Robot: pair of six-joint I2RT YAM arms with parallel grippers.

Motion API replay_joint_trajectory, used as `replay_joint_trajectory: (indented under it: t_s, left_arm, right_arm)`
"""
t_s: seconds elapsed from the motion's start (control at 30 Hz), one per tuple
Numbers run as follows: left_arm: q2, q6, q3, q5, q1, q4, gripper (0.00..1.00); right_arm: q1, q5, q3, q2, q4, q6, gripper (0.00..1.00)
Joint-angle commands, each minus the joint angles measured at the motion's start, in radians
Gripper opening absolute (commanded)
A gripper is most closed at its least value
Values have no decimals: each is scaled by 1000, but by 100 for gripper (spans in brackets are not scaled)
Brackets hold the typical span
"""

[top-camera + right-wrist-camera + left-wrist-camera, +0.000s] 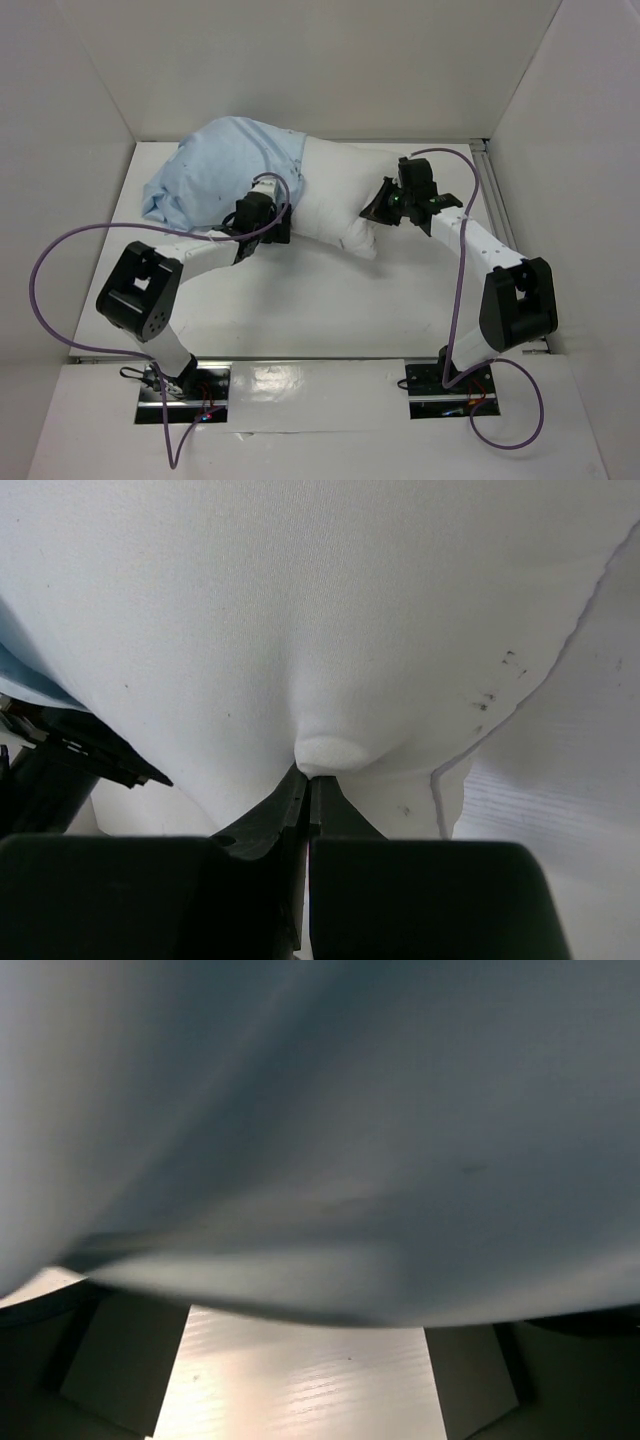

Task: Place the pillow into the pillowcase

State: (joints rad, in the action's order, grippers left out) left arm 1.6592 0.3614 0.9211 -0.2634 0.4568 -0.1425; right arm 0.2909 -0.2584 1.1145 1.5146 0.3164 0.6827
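Pillowcase (215, 170) of thin light blue fabric with tiny dark specks lies wrinkled at the far left part of the white table (330, 300). It covers the left part of the large plump white rectangular pillow (335, 195). The right part of the pillow sticks out of the blue opening and lies bare on the table, reaching toward the middle.

The left gripper (265, 222) is at the near side of the bundle, just where the edge of the pillowcase meets the white cushion. From its wrist camera, shaded bluish cloth fills almost all the view and hangs low over the table. The two dark fingers (110, 1355) stand far apart at the bottom corners, so the jaws are wide and they grip nothing that I can see.

The right gripper (380, 208) is at the right end of the pillow, on its near side. Its black fingers (275, 815) are pressed together, and a small rounded fold of the white fabric is pinched between their tips. The cloth is pulled into a shallow dent around this fold. At the left edge of this wrist view a strip of the blue pillowcase shows, with the dark body of the other gripper just below it.
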Motion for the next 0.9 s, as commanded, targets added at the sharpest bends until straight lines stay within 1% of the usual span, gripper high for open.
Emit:
replay_joint_trajectory:
  t_s: [0.0,0.13,0.2,0.23,0.3,0.33,0.4,0.43,0.47,0.7,0.8,0.87]
  left_arm:
    - [14,-61,54,110,2,-37,100]
    - [36,-52,74,15,2,-2,100]
    - [48,-6,100,-129,2,40,95]
    - [60,4,101,-129,2,49,93]
    - [71,19,113,-180,-9,49,89]
    - [83,19,123,-192,-9,58,85]
    - [83,30,136,-192,-33,58,82]
    - [94,30,136,-192,-33,67,82]
    - [94,39,136,-192,-43,67,77]
    - [48,60,101,-253,-53,98,71]
    - [27,76,91,-241,-73,98,70]
    - [27,88,91,-232,-82,98,64]
  right_arm:
    - [22,-24,39,-4,-2,-8,0]
    - [22,-24,48,-4,7,-8,0]
    - [22,-24,48,5,7,-8,0]
    - [22,-24,48,6,7,-8,0]
    - [22,-24,48,6,7,-8,0]
    - [22,-24,48,6,7,-8,0]
    - [22,-24,48,6,16,-8,0]
    - [22,-24,57,6,16,-17,0]
    - [22,-24,57,6,16,-17,0]
    - [22,-15,57,15,26,-17,0]
    - [22,-15,57,15,26,-17,0]
    - [22,-15,67,25,26,-26,0]
